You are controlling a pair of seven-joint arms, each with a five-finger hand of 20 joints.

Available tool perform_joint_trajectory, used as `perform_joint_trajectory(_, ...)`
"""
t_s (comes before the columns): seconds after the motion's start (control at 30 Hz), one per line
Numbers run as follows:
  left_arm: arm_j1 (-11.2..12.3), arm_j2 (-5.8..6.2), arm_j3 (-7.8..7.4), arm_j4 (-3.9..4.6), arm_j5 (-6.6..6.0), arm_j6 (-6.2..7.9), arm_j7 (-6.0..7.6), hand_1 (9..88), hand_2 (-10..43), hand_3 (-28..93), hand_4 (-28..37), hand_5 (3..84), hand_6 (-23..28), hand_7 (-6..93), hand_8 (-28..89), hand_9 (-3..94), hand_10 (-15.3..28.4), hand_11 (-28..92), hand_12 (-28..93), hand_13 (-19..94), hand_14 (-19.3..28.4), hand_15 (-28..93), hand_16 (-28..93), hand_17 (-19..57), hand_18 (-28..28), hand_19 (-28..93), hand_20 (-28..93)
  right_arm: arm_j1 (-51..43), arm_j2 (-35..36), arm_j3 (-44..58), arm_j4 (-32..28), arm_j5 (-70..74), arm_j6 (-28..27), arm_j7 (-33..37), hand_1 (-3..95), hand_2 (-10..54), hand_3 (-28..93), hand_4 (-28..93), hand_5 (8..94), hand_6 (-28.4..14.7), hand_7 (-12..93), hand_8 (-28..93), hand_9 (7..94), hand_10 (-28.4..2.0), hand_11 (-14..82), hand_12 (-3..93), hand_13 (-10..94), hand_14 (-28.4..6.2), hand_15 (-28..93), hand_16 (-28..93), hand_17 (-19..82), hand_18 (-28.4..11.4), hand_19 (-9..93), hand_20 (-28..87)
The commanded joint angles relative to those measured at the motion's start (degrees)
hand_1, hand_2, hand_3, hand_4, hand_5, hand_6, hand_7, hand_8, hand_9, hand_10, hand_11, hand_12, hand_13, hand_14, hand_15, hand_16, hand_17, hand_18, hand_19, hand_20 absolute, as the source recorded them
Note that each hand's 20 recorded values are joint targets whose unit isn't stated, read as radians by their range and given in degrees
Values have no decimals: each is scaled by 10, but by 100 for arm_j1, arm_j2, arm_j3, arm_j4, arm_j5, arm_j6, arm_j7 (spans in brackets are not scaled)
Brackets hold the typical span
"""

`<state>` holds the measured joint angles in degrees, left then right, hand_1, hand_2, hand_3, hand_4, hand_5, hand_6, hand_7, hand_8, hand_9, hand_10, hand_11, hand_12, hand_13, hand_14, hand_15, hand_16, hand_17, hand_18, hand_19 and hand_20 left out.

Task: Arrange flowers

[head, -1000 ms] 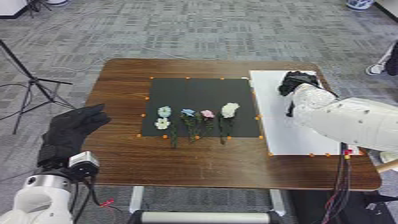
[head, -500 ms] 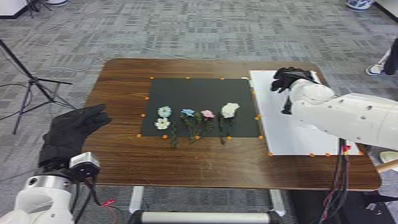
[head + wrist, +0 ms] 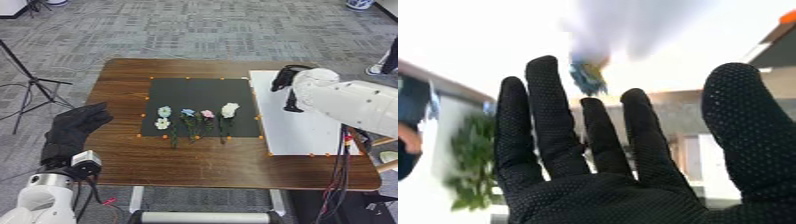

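The right hand [image 3: 616, 197] is open, palm bare, its fingers straight and apart with the thumb wide of them; it grips nothing. Beneath it lies the white sheet [image 3: 306, 137]. To its left and nearer the robot, on the black mat [image 3: 191, 92], are the flowers: the big white one [image 3: 230, 109] nearest the hand, then the pink one [image 3: 207, 114], the blue one [image 3: 187, 112], and farthest off the pale blue one [image 3: 164, 111] with a small white one [image 3: 163, 123] just below it. They look very light, with soft blooms that would crush and thin, springy stems likely to roll or twist in a gloved pinch. The best hold is probably on a stem a little under the bloom, thumb against fingers, light pressure. Lying flat, stems are hard to get beneath, but a few ends run past the mat's near edge onto the brown surface [image 3: 178, 167]. Leaves might snag a neighbour. Well left of the flowers, the left hand [image 3: 69, 134] is nearly closed, holding nothing.
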<state>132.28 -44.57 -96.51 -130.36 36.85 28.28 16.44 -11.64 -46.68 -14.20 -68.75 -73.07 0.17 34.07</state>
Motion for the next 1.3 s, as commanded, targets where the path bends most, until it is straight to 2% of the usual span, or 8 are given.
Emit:
perform_joint_trajectory(0.03, 29, 10, -11, -21, -43, 50, 69, 247, 5, 883, -223, 565, 136, 165, -108, 477, 208, 388, 123, 343, 239, 573, -94, -55, 178, 435, 134, -67, 30, 213, 284, -80, -248, 60, 214, 29, 855, -249, 332, -48, 134, -139, 286, -113, 113, 105, 377, -228, 650, 68, 93, -284, 710, 183)
perform_joint_trajectory(0.37, 9, -61, 6, -5, -4, 10, -23, 248, 4, 884, -224, 566, 136, 164, -108, 478, 208, 389, 124, 345, 239, 573, -94, -55, 178, 436, 133, -248, -15, 166, 176, -592, -366, 139, 257, 7, 863, -258, 459, -26, 190, -152, 452, -117, 167, 123, 418, -199, 691, 87, 90, -284, 712, 189)
perform_joint_trajectory(0.63, 13, -108, 13, 2, 39, -26, -119, 247, 4, 884, -223, 566, 137, 164, -108, 479, 208, 389, 123, 345, 239, 573, -94, -55, 178, 436, 133, -493, 78, 384, -81, -894, -415, 231, 331, -28, 863, -278, 584, 7, 316, -191, 590, -112, 313, 162, 470, -157, 687, 108, 103, -268, 715, 186)
perform_joint_trajectory(0.73, 10, -146, -9, -2, 78, -33, -195, 248, 4, 884, -224, 566, 137, 164, -108, 479, 208, 390, 123, 345, 239, 573, -94, -55, 178, 436, 133, -510, 104, 374, -193, -944, -301, 256, 359, -52, 823, -282, 630, -4, 395, -101, 650, -113, 395, 182, 505, -147, 695, 128, 108, -262, 714, 191)
perform_joint_trajectory(0.8, -11, -165, -1, 4, 86, -75, -216, 248, 5, 883, -224, 566, 137, 164, -108, 479, 208, 390, 123, 345, 239, 573, -94, -55, 178, 436, 133, -498, 100, 333, -226, -1047, -348, 268, 384, -62, 802, -281, 678, -4, 412, -87, 704, -112, 392, 200, 533, -138, 695, 145, 118, -255, 717, 198)
perform_joint_trajectory(0.93, -6, -167, 15, 14, 84, -105, -207, 247, 5, 883, -223, 566, 136, 164, -108, 479, 208, 390, 123, 345, 239, 573, -94, -55, 178, 436, 133, -578, 61, 337, -187, -1107, -257, 486, 463, -93, 800, -282, 689, 5, 437, -89, 767, -77, 239, 365, 554, -99, 668, 240, 136, -238, 725, 208)
perform_joint_trajectory(1.1, 108, -127, -31, -2, 35, -49, -115, 247, 5, 883, -223, 566, 136, 165, -108, 479, 208, 390, 123, 345, 239, 573, -94, -55, 178, 436, 132, -664, 166, 300, -258, -1226, -384, 555, 517, -95, 770, -283, 634, 14, 515, -96, 735, -59, 272, 380, 573, -34, 641, 291, 162, -224, 744, 199)
perform_joint_trajectory(1.3, 89, -145, -6, -2, 20, -32, -117, 247, 4, 884, -223, 567, 137, 165, -108, 479, 208, 390, 123, 346, 239, 574, -94, -55, 178, 437, 133, -777, 302, 178, -518, -1536, 51, 574, 440, -95, 802, -283, 563, 19, 388, -152, 589, -142, 366, 201, 543, -95, 674, 244, 155, -239, 751, 190)
